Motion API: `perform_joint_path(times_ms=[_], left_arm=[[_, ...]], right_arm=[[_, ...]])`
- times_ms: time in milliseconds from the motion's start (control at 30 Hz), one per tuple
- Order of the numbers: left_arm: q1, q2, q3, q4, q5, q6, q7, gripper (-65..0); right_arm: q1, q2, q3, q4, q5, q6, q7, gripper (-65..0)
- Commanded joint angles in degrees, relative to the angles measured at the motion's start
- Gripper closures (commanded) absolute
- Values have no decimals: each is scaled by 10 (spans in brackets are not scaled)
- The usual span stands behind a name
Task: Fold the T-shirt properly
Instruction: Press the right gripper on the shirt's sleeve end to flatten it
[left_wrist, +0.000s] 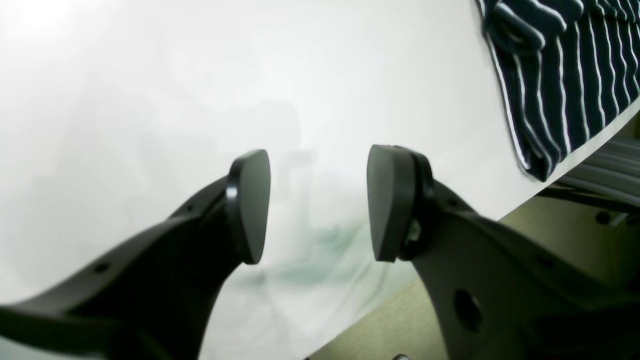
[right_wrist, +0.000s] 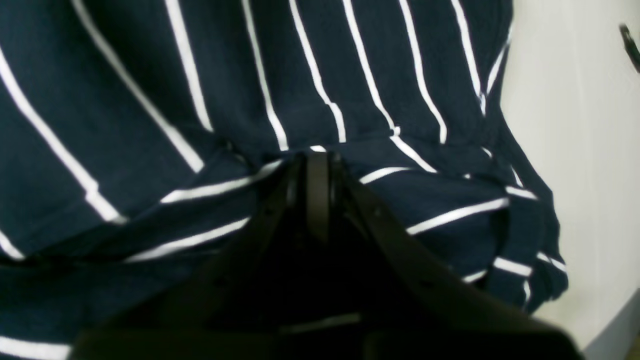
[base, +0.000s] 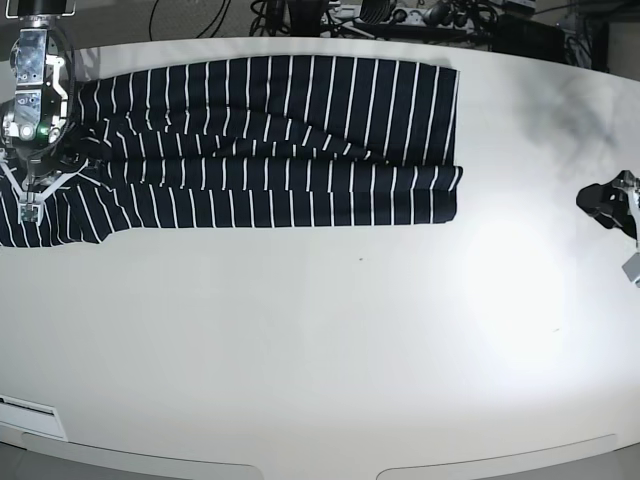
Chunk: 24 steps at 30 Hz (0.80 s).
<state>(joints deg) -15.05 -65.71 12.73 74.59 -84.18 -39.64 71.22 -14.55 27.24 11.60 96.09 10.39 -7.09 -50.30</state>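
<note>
The T-shirt (base: 260, 140), dark navy with thin white stripes, lies as a long folded band along the far side of the white table (base: 320, 330). My right gripper (base: 30, 208) is at the shirt's left end. In the right wrist view its jaws are shut (right_wrist: 317, 160) on a bunched fold of the T-shirt (right_wrist: 350, 75). My left gripper (left_wrist: 318, 205) stands open and empty over bare table near the right edge, seen in the base view as dark fingers (base: 600, 205). A corner of the T-shirt (left_wrist: 565, 75) shows far off in the left wrist view.
Cables and equipment (base: 380, 15) crowd the space behind the table's far edge. The table's rim (left_wrist: 500, 215) runs close beside the left gripper. A grey shadow (base: 570, 110) lies on the far right of the tabletop.
</note>
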Motion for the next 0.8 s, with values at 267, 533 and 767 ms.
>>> perform_joint_path(times_ms=[267, 533, 767], left_arm=[[-9, 14, -7, 3, -8, -4, 8, -330], [-9, 14, -7, 3, -8, -4, 12, -330], [-9, 14, -7, 3, -8, -4, 12, -330]], right_arm=[[68, -10, 84, 40, 11, 48, 1, 0], [56, -10, 151, 104, 291, 310, -100, 0], [-3, -10, 150, 67, 314, 364, -100, 0]])
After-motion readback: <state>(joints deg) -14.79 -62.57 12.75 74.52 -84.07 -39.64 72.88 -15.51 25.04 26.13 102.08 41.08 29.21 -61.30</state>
